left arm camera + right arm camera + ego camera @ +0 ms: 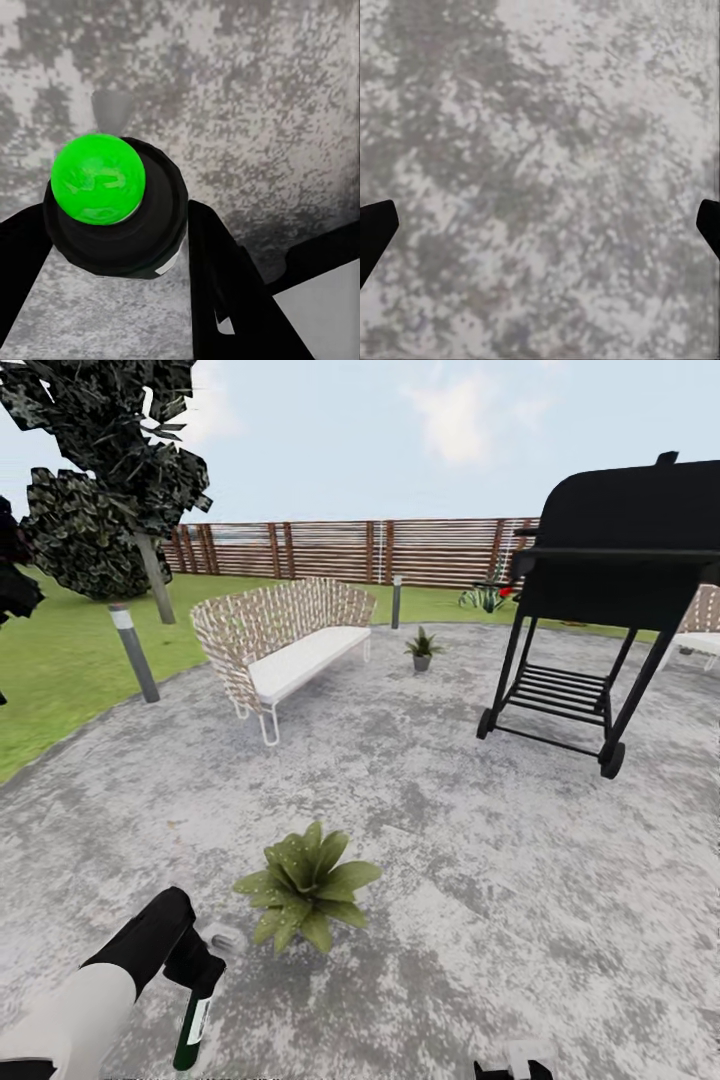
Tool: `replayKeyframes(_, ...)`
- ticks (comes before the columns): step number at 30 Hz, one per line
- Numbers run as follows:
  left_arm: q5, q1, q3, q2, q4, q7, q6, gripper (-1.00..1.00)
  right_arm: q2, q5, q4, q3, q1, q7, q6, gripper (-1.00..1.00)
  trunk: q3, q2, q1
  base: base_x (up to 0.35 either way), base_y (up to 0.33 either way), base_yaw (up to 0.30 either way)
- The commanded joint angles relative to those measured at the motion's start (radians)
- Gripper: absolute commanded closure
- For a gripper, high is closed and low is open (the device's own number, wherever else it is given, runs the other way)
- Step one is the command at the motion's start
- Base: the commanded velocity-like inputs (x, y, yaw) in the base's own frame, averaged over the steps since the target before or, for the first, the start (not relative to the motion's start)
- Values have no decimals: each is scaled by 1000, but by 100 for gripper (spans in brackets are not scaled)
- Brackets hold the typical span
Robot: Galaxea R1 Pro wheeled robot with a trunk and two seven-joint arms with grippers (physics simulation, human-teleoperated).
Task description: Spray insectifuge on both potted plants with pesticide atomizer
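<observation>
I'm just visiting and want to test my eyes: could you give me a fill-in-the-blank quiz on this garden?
1. The left hand holds a dark ____.
2. The nearer potted plant stands on the ____ paving.
3. The farther potted plant stands between the wicker bench and the black ____.

Missing words: bottle; grey; grill

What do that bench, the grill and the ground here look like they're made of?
The bench looks like woven wicker on thin white metal legs, with a smooth white cushion. The grill looks like matte black painted metal, with slatted bars below. The patio seems rough stone or concrete, going by its mottled grey surface.
</observation>
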Motion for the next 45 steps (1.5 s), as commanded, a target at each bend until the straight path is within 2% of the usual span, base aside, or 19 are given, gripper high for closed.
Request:
replayKeyframes(1,-8,0,-1,0,-2,-9,5,100,0,-6,1,9,-1,-4,-2,-100,-2,0,0,4,-270,3)
replayKeyframes(11,-1,0,0,-7,-2,-3,5,100,0,-6,2,7,0,-4,-2,-100,-4,0,0,102,-271,27)
replayKeyframes(35,0,0,7,-23,12,9,7,100,1,-6,3,9,-1,-4,-2,-100,-4,0,0,38,-271,247)
replayKeyframes(45,0,0,8,-25,14,13,6,100,0,-6,3,8,0,-4,-2,-100,-4,0,0,200,-227,22)
